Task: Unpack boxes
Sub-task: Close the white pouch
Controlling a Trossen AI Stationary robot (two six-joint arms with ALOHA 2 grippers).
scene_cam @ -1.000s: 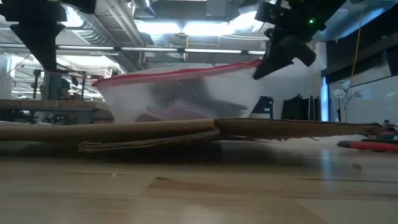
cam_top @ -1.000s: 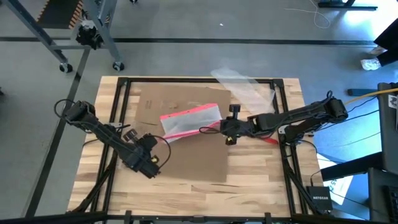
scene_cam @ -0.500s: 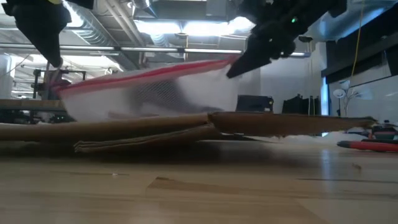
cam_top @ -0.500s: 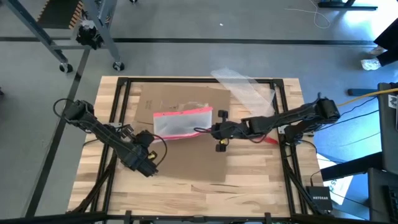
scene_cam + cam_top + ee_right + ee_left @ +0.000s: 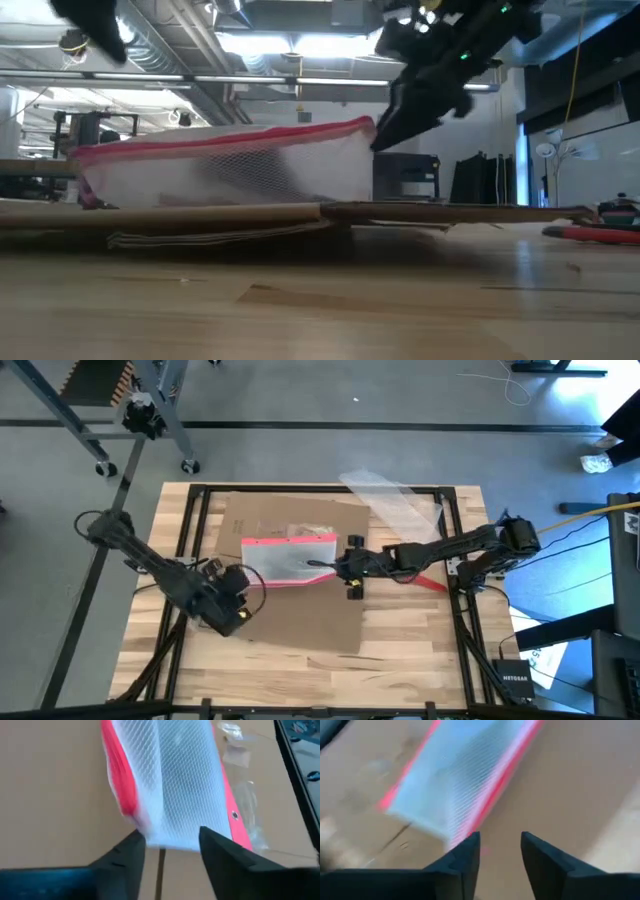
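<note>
The brown cardboard box (image 5: pixel 300 615) lies flattened on the wooden table. Over it is a clear mesh pouch (image 5: pixel 290 557) with a pink-red zip edge, also seen in the low view (image 5: pixel 230 165). My right gripper (image 5: pixel 335 566) is open at the pouch's right end (image 5: pixel 172 840), with a finger on either side of it. My left gripper (image 5: pixel 238 588) is open and hangs above the box's near left part, nothing between its fingers (image 5: pixel 500 845); the pouch (image 5: pixel 465 775) lies ahead of it. My right gripper comes at the pouch's right end (image 5: pixel 172 840) slanting down from the table's right side, one finger on each side of that end. I cannot tell whether the fingers touch it. The pouch is tilted over the cardboard, its zip edge (image 5: pixel 220 140) uppermost.
A crumpled clear plastic sheet (image 5: pixel 395 500) lies at the table's far right. A red-handled tool (image 5: pixel 432 584) lies under the right arm. Black frame rails (image 5: pixel 200 520) run along the table's edges. Bare wood (image 5: pixel 400 650) shows at the near right.
My right gripper has carried the pouch toward the table's left and downward. The pouch, which hung tilted with its right end raised, now has that end a little lower. My left gripper has risen.
</note>
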